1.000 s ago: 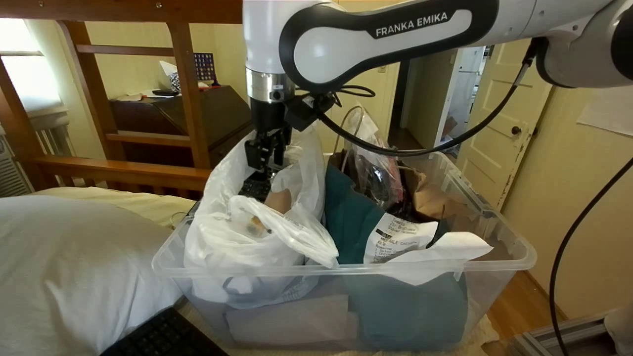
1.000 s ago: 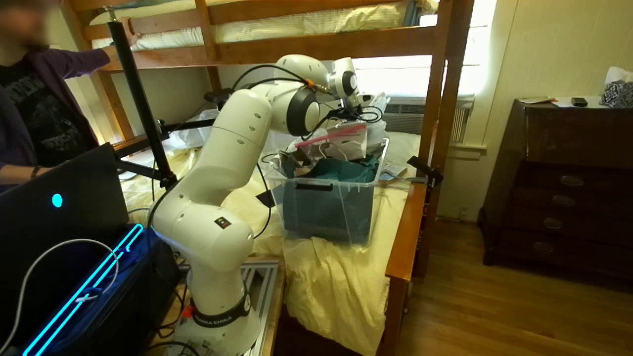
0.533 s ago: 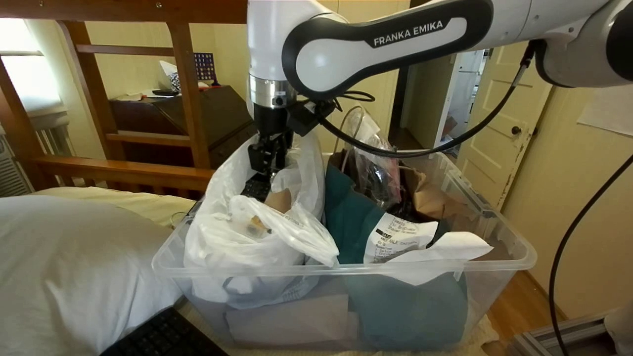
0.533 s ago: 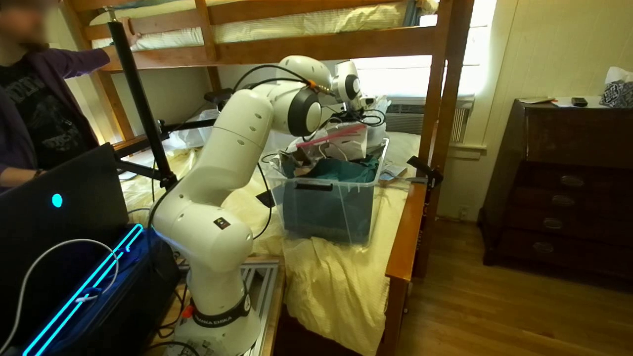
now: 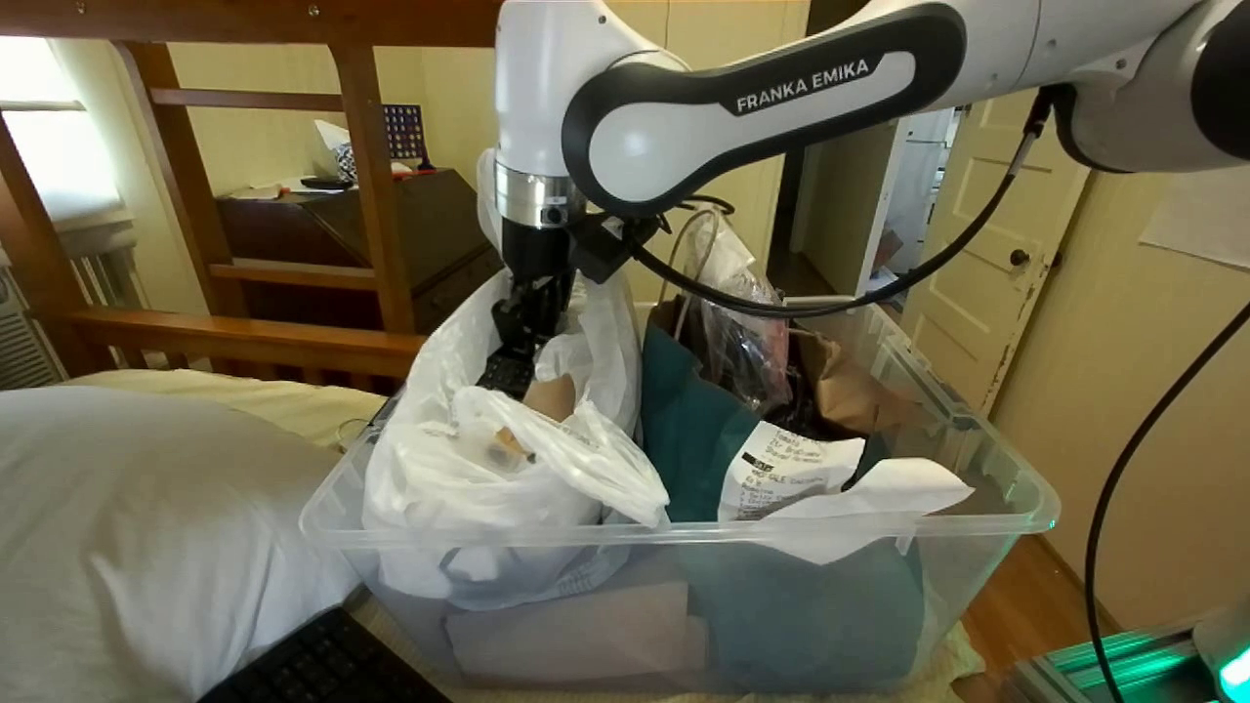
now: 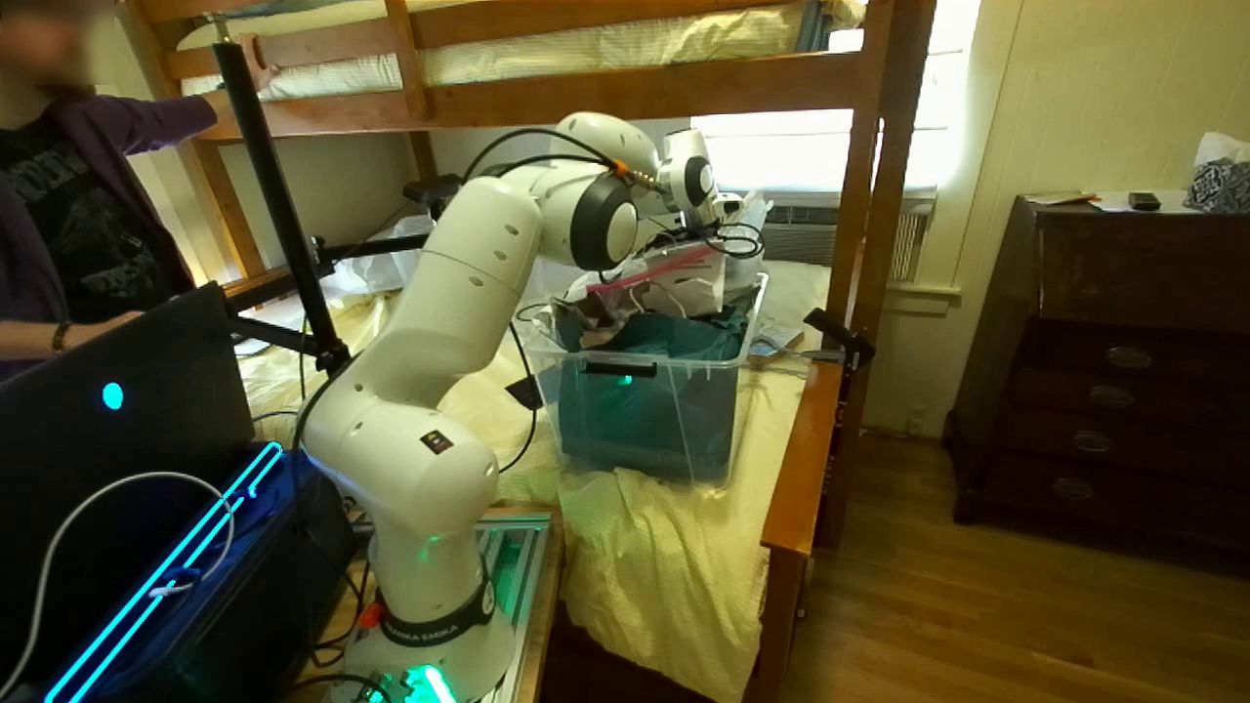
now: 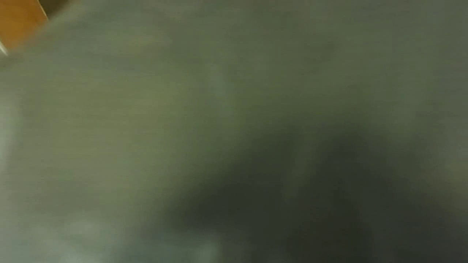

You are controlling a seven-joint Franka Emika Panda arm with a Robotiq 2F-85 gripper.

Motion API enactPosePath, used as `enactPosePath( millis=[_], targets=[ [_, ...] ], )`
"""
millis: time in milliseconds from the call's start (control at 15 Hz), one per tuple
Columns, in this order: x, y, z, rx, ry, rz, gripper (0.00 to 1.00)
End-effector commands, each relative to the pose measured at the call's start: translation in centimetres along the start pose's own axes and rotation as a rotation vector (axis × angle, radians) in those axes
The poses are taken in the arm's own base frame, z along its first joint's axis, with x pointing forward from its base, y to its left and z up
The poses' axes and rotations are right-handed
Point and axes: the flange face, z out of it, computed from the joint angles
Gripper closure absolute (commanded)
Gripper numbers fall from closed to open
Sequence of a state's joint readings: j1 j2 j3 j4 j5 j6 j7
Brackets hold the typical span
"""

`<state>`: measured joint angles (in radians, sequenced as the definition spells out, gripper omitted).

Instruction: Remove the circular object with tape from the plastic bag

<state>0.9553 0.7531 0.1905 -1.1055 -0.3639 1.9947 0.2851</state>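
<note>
The white plastic bag (image 5: 469, 488) stands open in the left part of the clear bin in an exterior view. My gripper (image 5: 527, 337) points down inside the bag's mouth, above a dark keyed thing (image 5: 506, 374). Its fingers merge into one dark shape, so their opening is unclear. A tan rounded thing (image 5: 552, 396) shows in the bag just in front of the gripper. An orange-brown patch (image 5: 508, 444) shows dimly through the plastic. I cannot tell which of these, if any, is the circular object with tape. The wrist view is blurred by pale film (image 7: 128, 128), with dark shapes low down.
The clear bin (image 5: 840, 532) also shows in an exterior view (image 6: 645, 420). Beside the bag it holds teal cloth (image 5: 684, 420), a paper receipt (image 5: 791, 469), a clear bag with dark contents (image 5: 747, 342) and brown paper (image 5: 850, 386). A pillow (image 5: 146, 527) and keyboard (image 5: 322, 664) lie outside.
My gripper has moved down deeper into the bag's mouth in an exterior view. The bag and its contents look almost unchanged. A green light now shows at the arm's base.
</note>
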Motion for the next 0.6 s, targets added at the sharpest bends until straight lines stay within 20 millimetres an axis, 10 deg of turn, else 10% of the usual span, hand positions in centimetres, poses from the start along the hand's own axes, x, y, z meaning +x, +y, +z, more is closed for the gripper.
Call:
enactPosePath(
  millis=[0, 533],
  targets=[
    [-0.3, -0.3, -1.3, 0.032, 0.014, -0.022, 0.88],
    [-0.8, -2.3, -7.1, 0.071, 0.060, -0.034, 0.95]
  ],
)
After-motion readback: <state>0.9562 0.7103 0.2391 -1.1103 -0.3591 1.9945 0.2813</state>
